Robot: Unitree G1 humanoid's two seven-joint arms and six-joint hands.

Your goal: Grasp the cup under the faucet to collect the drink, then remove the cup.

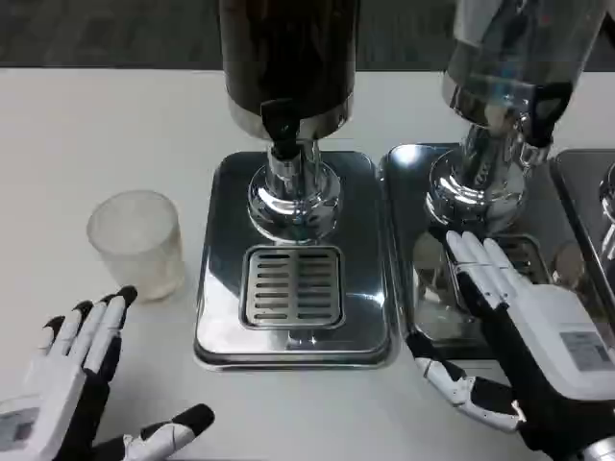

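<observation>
Cup (136, 242): translucent, frosted plastic, standing upright on the white worktop (58, 134), left of the centre drip tray and not touching it; appears empty, though the frosted wall makes that hard to judge.
Centre dispenser (288, 58): dark-bodied vessel on a chrome pedestal, its black faucet (281, 127) pointing down above the slotted grille (292, 286).
Centre drip tray (219, 288): polished steel, rounded rectangle, carrying the pedestal at the rear and the grille at the front; nothing stands on the grille.
Right dispenser (509, 58): clear-bodied vessel on a chrome pedestal with a black tap, set on a second steel tray (408, 192) just beside the centre tray.
Left hand (72, 384): at the lower left corner, near the cup but apart from it; fingers (91, 327) released and spread, tips pointing towards the cup, thumb stretched out to the right, holding nothing.
Right hand (524, 336): at the lower right, lying over the front of the right tray; fingers straight and released, pointing towards the right pedestal, thumb splayed to the left above the worktop, holding nothing.
</observation>
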